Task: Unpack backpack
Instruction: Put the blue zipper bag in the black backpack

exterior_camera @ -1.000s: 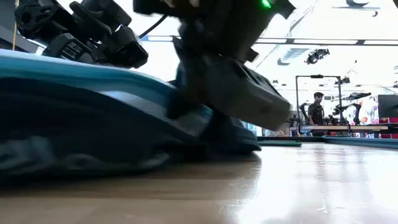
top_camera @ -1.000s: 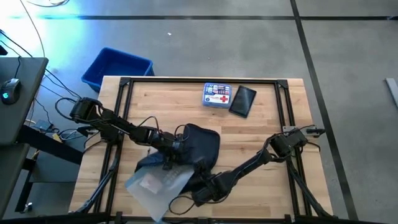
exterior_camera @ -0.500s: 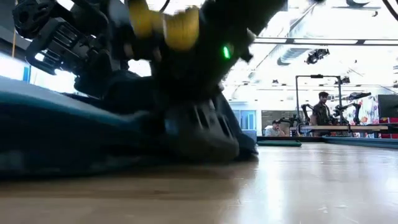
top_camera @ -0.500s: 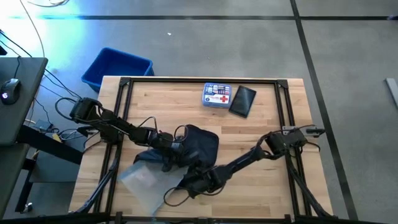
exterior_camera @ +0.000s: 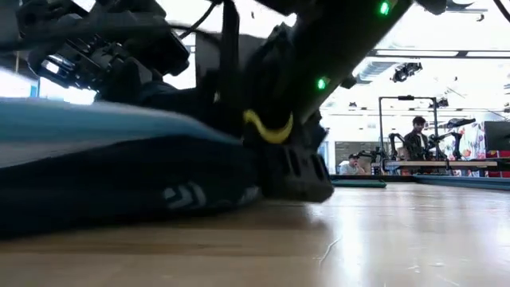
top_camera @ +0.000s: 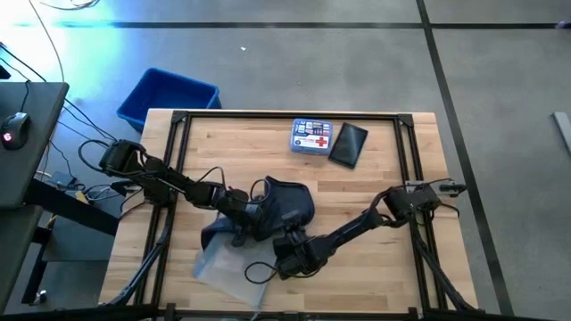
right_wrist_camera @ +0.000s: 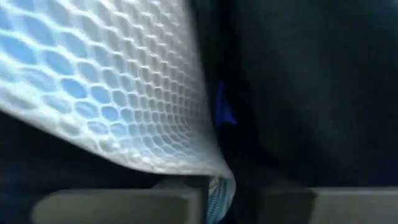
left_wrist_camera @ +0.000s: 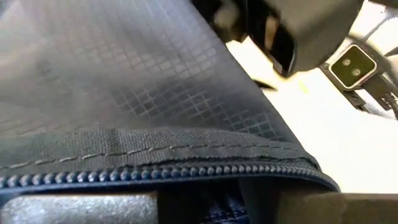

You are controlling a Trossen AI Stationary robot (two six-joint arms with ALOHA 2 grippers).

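Observation:
The dark navy backpack (top_camera: 284,207) lies on the table's middle, its pale logo (exterior_camera: 184,195) low on the side facing the low camera. A pale mesh pouch (top_camera: 225,265) lies flat on the wood at its near left, with one end against the backpack. My left gripper (top_camera: 244,218) is at the backpack's left edge and closed on it. My right gripper (top_camera: 285,254) is at the backpack's near side, where the pouch meets it, and is shut on the mesh. My left gripper has the backpack's zippered edge (left_wrist_camera: 186,169) between its two fingers (left_wrist_camera: 81,208). It comes slanting down from the table's left. The backpack rests on the table. My right gripper pinches an edge of the mesh pouch (right_wrist_camera: 214,180) between its fingers (right_wrist_camera: 124,205). It slants down from the table's right, and dark backpack cloth lies beside the mesh. The rest of the pouch lies on the table.
A blue first-aid tin (top_camera: 311,137) and a flat black pouch (top_camera: 348,144) lie side by side near the far edge. A blue bin (top_camera: 168,96) stands on the floor beyond the far left corner. Bare wood lies to the right of the backpack.
My right gripper has moved from the near edge toward the far edge, up to the backpack, sinking and turning as it went. The mesh pouch has shifted with it and now shows shorter. The left gripper has kept its hold.

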